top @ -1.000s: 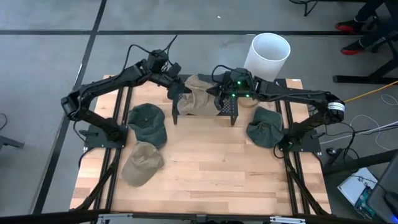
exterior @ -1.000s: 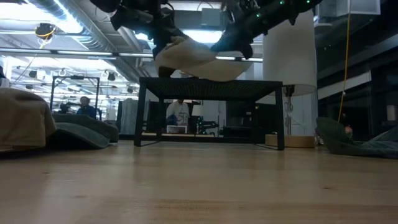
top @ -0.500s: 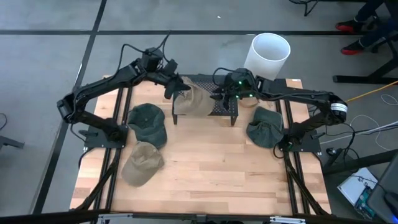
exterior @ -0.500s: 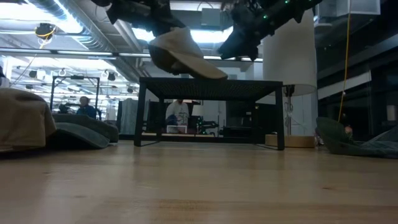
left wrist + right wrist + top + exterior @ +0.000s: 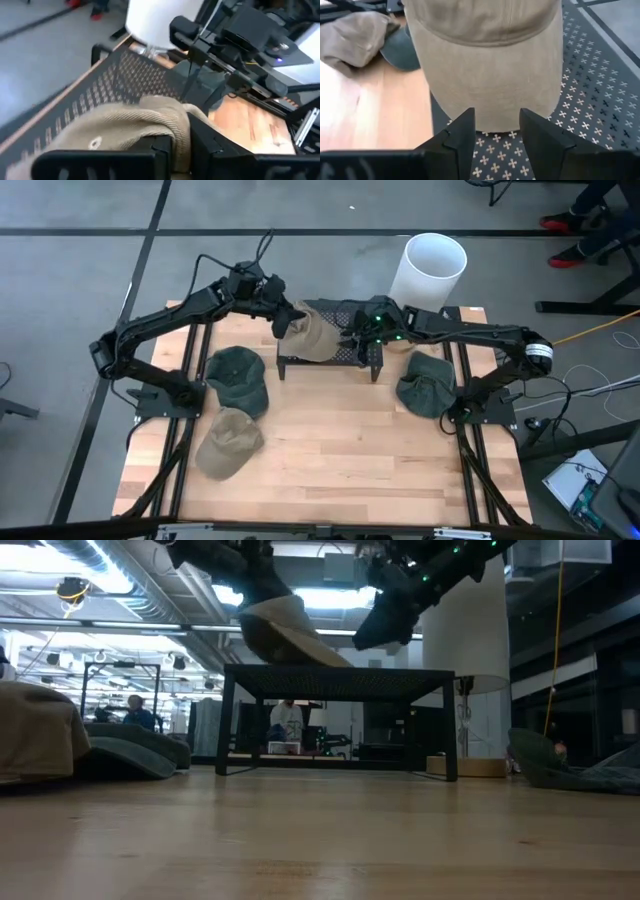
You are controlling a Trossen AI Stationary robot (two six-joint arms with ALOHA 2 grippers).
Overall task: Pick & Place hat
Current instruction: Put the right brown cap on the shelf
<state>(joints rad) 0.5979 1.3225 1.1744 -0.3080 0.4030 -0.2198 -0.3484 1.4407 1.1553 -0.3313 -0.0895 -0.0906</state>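
A tan hat [image 5: 310, 335] sits tilted over the black perforated stand [image 5: 345, 350] at the table's far middle. My left gripper [image 5: 286, 320] is shut on the hat's left side. My right gripper [image 5: 360, 335] stands open just right of the hat; in its wrist view the fingers [image 5: 456, 142] flank bare stand surface, with the brim [image 5: 490, 100] just ahead and nothing between them. In the low view the hat [image 5: 285, 628] slopes down from my left gripper [image 5: 262, 590], and its brim tip [image 5: 342, 661] reaches the stand top. My left gripper pinches a bunched fold of the hat's cloth [image 5: 176, 124] between its two fingers [image 5: 161, 150], on the side of the crown toward the table's left. It comes slanting down from the far left. The crown is held up and the hat tilts, brim tip down at the stand top.
Two dark green hats [image 5: 238, 378] [image 5: 425, 385] lie left and right of the stand, with another tan hat [image 5: 230, 442] at the near left. A lamp with a white cylindrical shade [image 5: 430, 268] stands at the table's far right. Bare wood stretches across the near middle.
My right gripper has opened, let go of the hat and moved a little lower. The hat, earlier stretched between both grippers, now hangs from my left gripper alone. Its right side has dropped toward the stand.
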